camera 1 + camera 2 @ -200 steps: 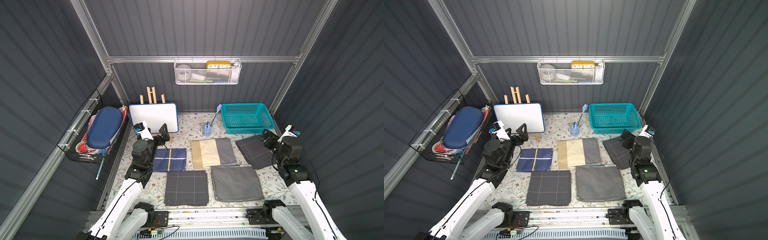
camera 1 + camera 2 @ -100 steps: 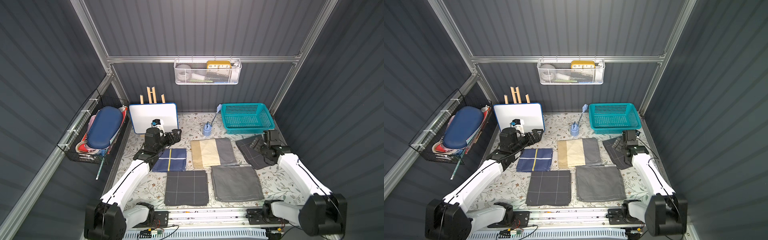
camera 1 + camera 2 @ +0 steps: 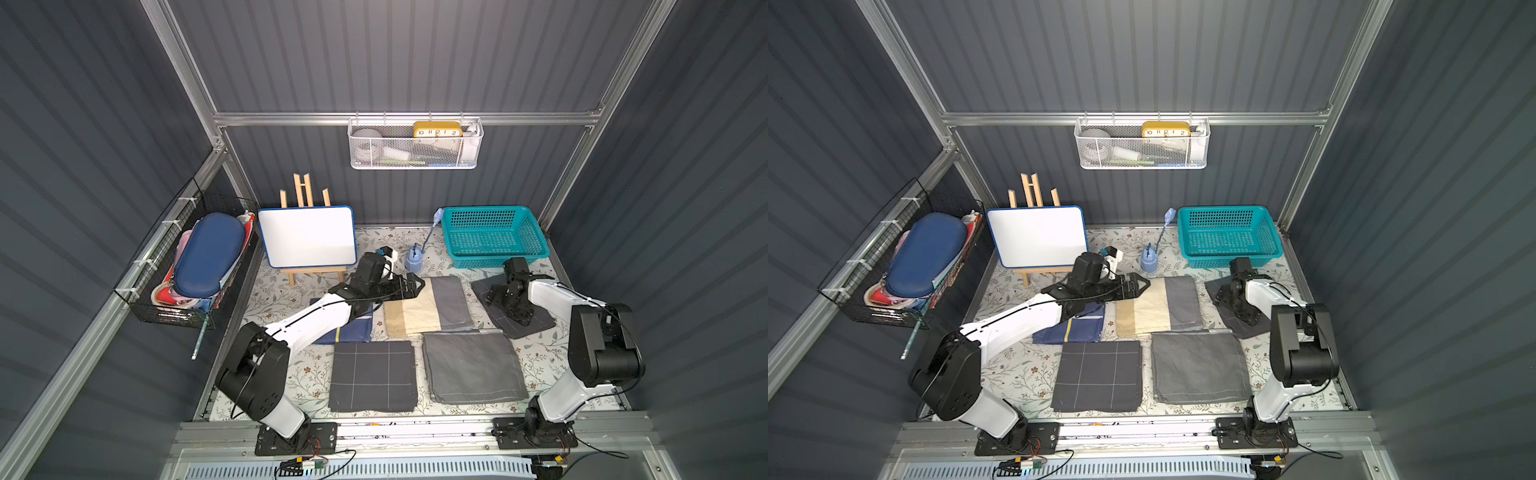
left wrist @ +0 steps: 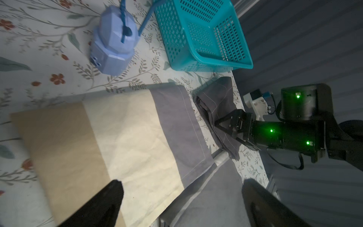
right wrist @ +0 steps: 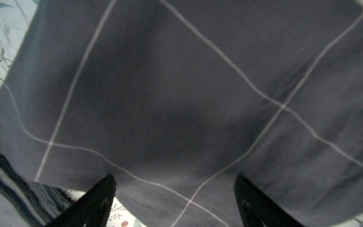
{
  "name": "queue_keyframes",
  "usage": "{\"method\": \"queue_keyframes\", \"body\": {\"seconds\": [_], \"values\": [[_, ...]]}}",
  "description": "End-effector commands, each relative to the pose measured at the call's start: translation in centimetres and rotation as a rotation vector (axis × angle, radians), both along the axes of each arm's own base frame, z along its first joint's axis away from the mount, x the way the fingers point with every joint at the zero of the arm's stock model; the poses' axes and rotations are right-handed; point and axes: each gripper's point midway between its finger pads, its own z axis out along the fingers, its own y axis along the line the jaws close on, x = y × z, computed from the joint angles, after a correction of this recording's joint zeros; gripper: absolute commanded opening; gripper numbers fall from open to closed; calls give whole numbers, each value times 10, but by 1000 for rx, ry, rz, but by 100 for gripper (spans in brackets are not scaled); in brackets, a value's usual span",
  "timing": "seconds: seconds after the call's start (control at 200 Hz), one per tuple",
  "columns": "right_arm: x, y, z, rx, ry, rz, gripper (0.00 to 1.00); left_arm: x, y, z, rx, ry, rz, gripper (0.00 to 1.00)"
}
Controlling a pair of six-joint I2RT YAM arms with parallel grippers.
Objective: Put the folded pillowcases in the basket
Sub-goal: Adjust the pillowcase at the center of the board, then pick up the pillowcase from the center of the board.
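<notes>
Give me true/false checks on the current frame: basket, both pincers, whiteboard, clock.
1. The teal basket is empty. True.
2. The right pincer is shut on the checked pillowcase. False: its jaws stand open over it and hold nothing.
3. The left pincer is open. True.
4. The whiteboard lies flat. False: it stands on a wooden easel.
5. The yellow clock sits in the teal basket. False: it is in the white mesh wall basket.

Top views bright, sharp; wrist views dim, blurred.
</notes>
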Motion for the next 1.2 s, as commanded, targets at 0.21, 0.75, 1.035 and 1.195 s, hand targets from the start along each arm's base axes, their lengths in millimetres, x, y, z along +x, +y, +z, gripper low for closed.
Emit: {"method": "queue_keyframes", "body": {"seconds": [0.21,0.75,1.035,1.195], "values": [[38,47,-2,232,-90,30,99,-7,-59,-13,22,51,-98,99],[-7,-82,66,138,-311,-374,99,2,-163,-41,70,140,-202,96],[3,-111,33,240,-220,-453,99,-1,-209,-64,77,123,-237,92],[10,-109,23,270,-219,-446,99,-3,-226,-83,86,133,-261,90]]}}
